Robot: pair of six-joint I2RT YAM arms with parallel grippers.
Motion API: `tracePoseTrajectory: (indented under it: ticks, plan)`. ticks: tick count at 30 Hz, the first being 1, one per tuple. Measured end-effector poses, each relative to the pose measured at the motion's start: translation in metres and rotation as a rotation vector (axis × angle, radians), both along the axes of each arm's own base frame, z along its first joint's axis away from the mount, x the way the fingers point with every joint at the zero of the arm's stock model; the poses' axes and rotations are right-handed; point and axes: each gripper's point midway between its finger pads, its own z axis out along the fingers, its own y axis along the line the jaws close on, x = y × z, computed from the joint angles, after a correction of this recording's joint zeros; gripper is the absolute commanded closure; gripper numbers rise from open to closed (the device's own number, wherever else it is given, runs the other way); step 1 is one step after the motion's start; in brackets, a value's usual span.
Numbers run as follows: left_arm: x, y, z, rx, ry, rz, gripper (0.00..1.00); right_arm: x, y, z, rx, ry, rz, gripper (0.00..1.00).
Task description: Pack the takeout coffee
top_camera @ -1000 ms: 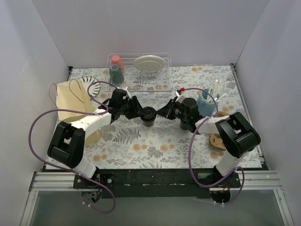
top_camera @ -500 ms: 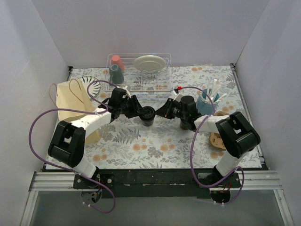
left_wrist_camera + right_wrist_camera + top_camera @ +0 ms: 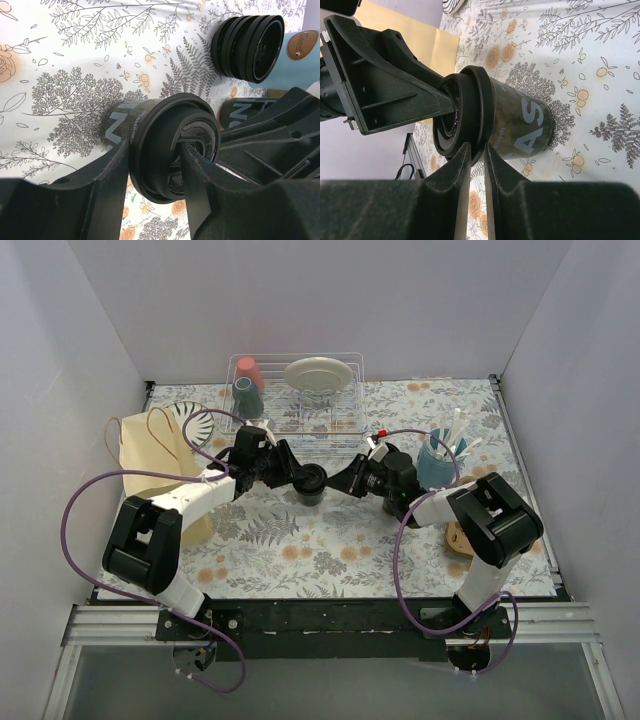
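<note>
A black takeout coffee cup (image 3: pixel 313 492) with grey lettering and a black lid (image 3: pixel 165 150) stands mid-table between my two arms. My left gripper (image 3: pixel 301 477) is shut on the lid's rim, one finger outside the skirt and one across the lid's top (image 3: pixel 195 165). From the other side, my right gripper (image 3: pixel 338 483) pinches the lid's edge (image 3: pixel 475 115), its fingers (image 3: pixel 461 162) a narrow gap apart. A second black cup with a ringed lid (image 3: pixel 247 47) stands behind, beside the light-blue cup. The brown paper bag (image 3: pixel 160 465) stands at the left.
A wire dish rack (image 3: pixel 345 420) at the back holds teal and red tumblers and a plate. The light-blue cup of white sticks (image 3: pixel 438 462) stands right of my right wrist. A striped dish (image 3: pixel 190 420) lies behind the bag, and a round wooden piece (image 3: pixel 462 538) at the right.
The right gripper has moved slightly left, still closed on the lid's edge. The left gripper and cup have shifted slightly back and left.
</note>
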Motion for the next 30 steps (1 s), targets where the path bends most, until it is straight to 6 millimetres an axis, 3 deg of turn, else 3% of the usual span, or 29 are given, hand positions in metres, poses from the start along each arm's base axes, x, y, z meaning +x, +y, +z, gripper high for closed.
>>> tracePoseTrajectory:
  ticks: [6,11,17,23,30]
  plan:
    - [0.002,-0.001,0.0,-0.008,-0.014,0.0,0.59,-0.002,-0.001,-0.001,0.035,0.005,-0.052,0.79]
    - [0.004,-0.003,0.0,-0.013,-0.022,-0.004,0.59,-0.006,-0.003,0.003,-0.026,0.012,-0.072,0.68]
    - [0.006,-0.009,0.0,-0.022,-0.033,-0.016,0.59,-0.023,0.003,0.024,-0.166,-0.004,-0.005,0.61]
    - [0.008,-0.012,0.0,-0.022,-0.034,-0.021,0.59,0.0,0.004,0.067,-0.255,-0.104,-0.045,0.61]
    - [0.009,-0.013,0.0,-0.02,-0.031,-0.022,0.58,0.015,-0.013,0.06,-0.427,-0.098,-0.102,0.6]
